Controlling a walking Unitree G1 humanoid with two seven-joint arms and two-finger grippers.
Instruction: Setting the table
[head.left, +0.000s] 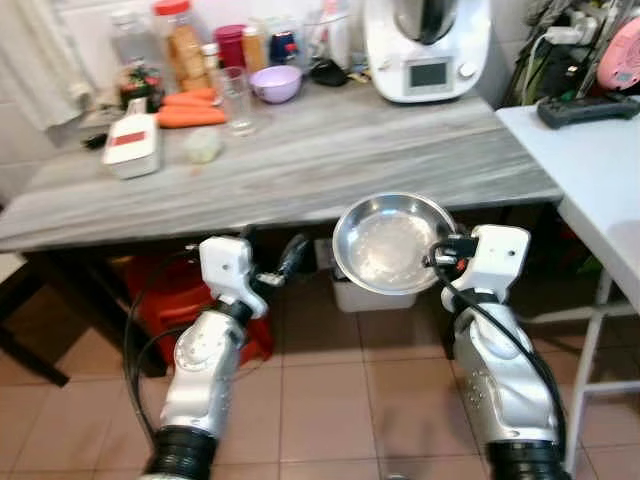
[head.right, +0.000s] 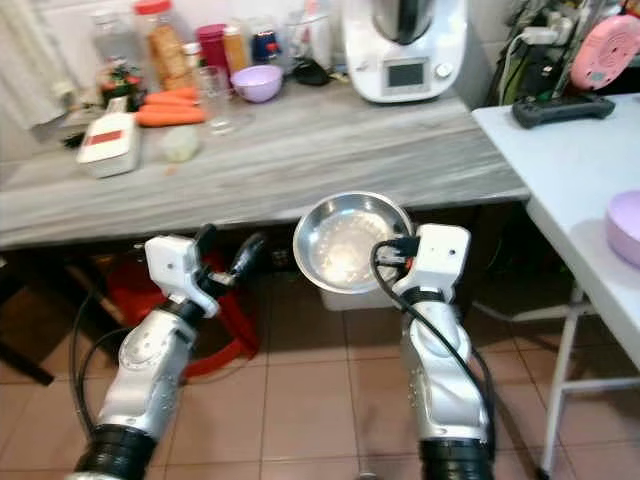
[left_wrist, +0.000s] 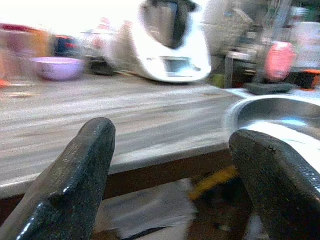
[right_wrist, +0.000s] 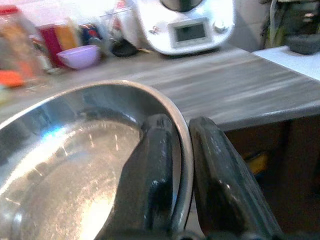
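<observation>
My head views are evenly lit and fairly sharp; shadow pools under the grey table. Glare spots my steel bowl. My left wrist view is motion-blurred, its far wall overexposed; my right wrist view softens toward the far countertop

My head cameras look forward and down at the grey table. Each wrist camera sits close behind its fingers, facing 12 o'clock; both share the white appliance.

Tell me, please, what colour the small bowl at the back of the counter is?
Lilac; the small bowl shows best in the left eye view.
</observation>
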